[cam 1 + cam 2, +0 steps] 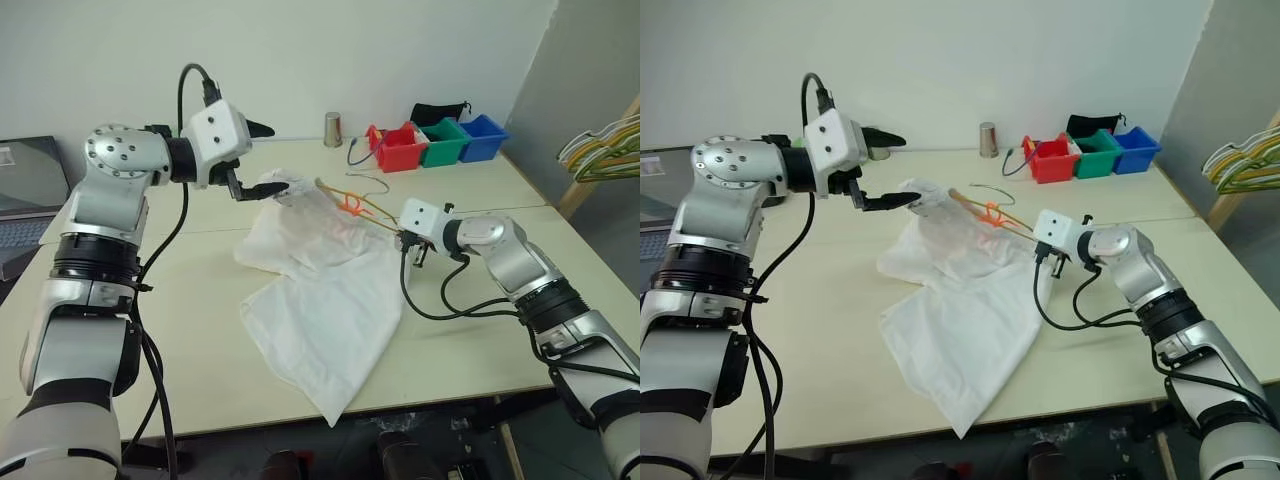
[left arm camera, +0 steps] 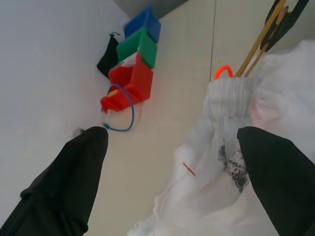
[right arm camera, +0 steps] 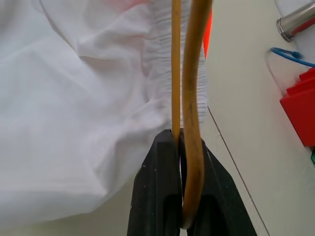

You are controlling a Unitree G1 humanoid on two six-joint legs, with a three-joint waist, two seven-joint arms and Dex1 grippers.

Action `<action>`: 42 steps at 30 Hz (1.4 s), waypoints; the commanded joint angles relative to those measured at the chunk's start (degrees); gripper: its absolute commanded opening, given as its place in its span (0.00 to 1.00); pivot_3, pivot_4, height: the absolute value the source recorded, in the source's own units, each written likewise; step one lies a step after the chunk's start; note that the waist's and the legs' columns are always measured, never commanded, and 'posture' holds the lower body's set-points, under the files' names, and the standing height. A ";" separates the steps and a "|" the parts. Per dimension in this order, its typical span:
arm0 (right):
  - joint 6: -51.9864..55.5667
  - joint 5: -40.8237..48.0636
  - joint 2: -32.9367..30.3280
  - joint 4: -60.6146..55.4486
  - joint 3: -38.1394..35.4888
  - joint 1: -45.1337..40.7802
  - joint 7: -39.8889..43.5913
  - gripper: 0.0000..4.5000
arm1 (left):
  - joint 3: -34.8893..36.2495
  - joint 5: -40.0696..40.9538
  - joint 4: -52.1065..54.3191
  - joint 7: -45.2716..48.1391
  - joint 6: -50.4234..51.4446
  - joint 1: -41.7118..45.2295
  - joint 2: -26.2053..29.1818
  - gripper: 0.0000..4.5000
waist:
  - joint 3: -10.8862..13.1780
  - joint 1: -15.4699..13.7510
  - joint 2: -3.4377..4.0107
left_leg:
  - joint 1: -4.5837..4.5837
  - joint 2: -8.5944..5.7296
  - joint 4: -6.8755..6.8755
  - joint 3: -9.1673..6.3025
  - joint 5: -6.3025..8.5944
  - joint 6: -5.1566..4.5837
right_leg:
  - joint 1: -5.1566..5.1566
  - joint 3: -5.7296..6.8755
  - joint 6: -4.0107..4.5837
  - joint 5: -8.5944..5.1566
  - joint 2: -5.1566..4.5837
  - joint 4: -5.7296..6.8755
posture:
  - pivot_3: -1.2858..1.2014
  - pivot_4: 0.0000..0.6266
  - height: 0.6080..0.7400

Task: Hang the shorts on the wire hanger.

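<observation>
The shorts (image 1: 320, 300), white and wrinkled, lie spread across the middle of the table (image 1: 200, 340), with their elastic waistband (image 2: 229, 98) raised at the far end. The wire hanger (image 3: 175, 59), thin and yellow-gold, runs under that waistband and slants back to my right gripper (image 3: 179, 135), which is shut on it to the right of the shorts. An orange loop (image 1: 350, 205) sits on the wire near the waistband. My left gripper (image 1: 272, 157) hovers open at the raised waistband, its lower finger (image 1: 268, 188) clear of the fabric.
Red (image 1: 400, 150), green (image 1: 445, 143) and blue (image 1: 483, 137) bins stand at the back right with a black pouch (image 1: 438, 112), a blue cable and a metal cup (image 1: 333, 129). A laptop (image 1: 20, 200) lies at the far left. More hangers (image 1: 600, 150) hang beyond the table's right side.
</observation>
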State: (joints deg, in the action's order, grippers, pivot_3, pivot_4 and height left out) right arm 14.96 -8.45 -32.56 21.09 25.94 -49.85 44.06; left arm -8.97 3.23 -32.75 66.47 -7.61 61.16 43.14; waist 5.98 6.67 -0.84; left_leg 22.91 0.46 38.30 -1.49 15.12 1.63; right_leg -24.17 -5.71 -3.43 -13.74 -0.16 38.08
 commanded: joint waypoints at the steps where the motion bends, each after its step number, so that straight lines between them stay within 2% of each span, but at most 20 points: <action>1: 0.46 -2.27 0.40 -4.80 -1.40 -1.17 0.14 0.00 | -1.39 -2.49 -2.01 2.78 -3.40 2.37 0.02 1.00 | -0.01 0.05 0.00 | 0.00 0.01 0.04 -0.01 0.00 0.00 | 0.01 0.01 0.00 0.00 0.01 0.03 | 0.49 0.02 1.00; 9: 3.73 -5.46 1.52 -9.15 -1.56 -1.48 1.40 0.00 | -3.89 -7.08 -7.93 5.07 -7.31 4.02 -1.10 1.00 | -0.01 1.26 0.00 | 0.00 0.02 0.09 -0.11 0.00 0.00 | 0.01 0.06 0.01 0.01 0.01 0.14 | 0.48 0.02 1.00; 15: 2.85 -7.52 2.27 -13.80 -0.51 -1.53 2.59 0.00 | -5.61 -12.53 -14.48 -0.55 -11.69 5.75 -3.83 1.00 | -0.02 1.60 -0.01 | -0.02 0.01 0.10 -0.14 0.00 0.00 | 0.01 0.08 0.01 0.01 0.01 0.18 | 0.48 0.01 1.00; 23: 3.28 -10.82 3.80 -17.80 -0.04 -2.40 3.37 0.00 | -7.87 -16.30 -15.82 -0.68 -15.33 4.06 -5.04 1.00 | -0.03 1.73 -0.02 | -0.01 0.01 0.28 -0.17 0.01 0.00 | -0.05 0.10 0.01 0.00 0.01 0.51 | 0.48 0.00 1.00; 30: 3.15 -12.96 4.75 -18.73 -0.37 -2.11 3.68 0.00 | -7.95 -18.43 -16.40 -3.28 -16.20 4.50 -5.83 0.73 | -0.04 1.69 -0.05 | 0.01 0.00 0.47 -0.19 0.01 -0.01 | -0.04 0.11 0.00 -0.01 0.01 0.65 | 0.48 0.00 1.00; 42: 2.11 -14.14 4.58 -18.29 -1.01 -0.34 3.43 0.00 | -5.94 -16.93 -16.08 -3.63 -14.26 4.38 -6.07 0.17 | -0.05 1.69 -0.06 | 0.01 0.00 0.47 -0.21 0.01 -0.01 | -0.04 0.12 0.00 -0.01 0.01 0.68 | 0.49 0.00 1.00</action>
State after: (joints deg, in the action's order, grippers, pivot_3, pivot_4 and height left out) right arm 19.29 -23.41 -28.64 6.44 26.09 -49.20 47.41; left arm -16.47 -15.25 -50.12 63.17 -21.84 64.70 37.32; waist 5.92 8.36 -0.90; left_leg 22.92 0.46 38.77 -1.70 15.13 1.63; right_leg -24.22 -5.59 -3.43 -13.75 -0.14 38.77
